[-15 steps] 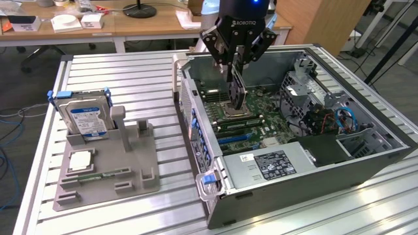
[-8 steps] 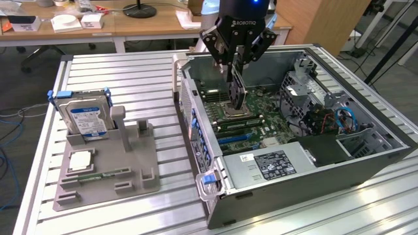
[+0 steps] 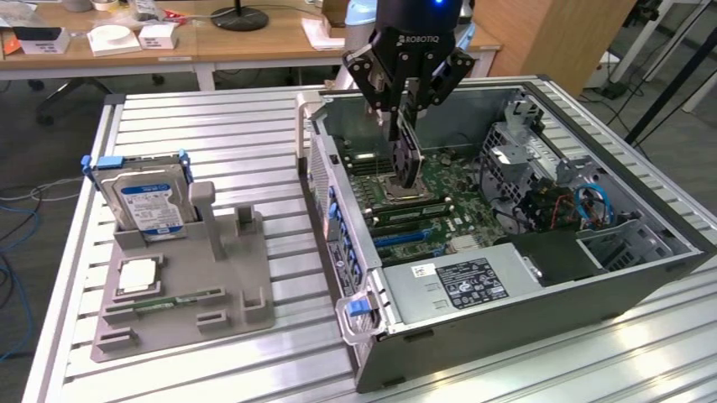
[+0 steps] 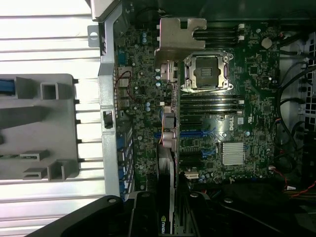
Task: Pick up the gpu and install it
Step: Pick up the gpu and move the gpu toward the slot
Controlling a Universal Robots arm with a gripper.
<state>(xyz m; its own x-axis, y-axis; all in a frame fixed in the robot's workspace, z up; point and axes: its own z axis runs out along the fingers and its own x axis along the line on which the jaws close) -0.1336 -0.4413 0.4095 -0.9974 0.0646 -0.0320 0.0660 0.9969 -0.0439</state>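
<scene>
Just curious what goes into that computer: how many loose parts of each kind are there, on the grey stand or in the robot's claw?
gpu, held by the gripper: 1
hard drive, upright on the grey stand: 1
silvery square chip on the stand: 1
green memory stick on the stand: 1
Total: 4

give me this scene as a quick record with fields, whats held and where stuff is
held: gpu, thin dark flat circuit card with silvery metal bracket, hanging edge-on
gripper: black two-finger gripper, shut on the gpu's upper edge
position: over the green motherboard, inside the open grey metal computer case
seated: not yet
aside: boxy hard drive with blue-white label, upright in the grey plastic holder
</scene>
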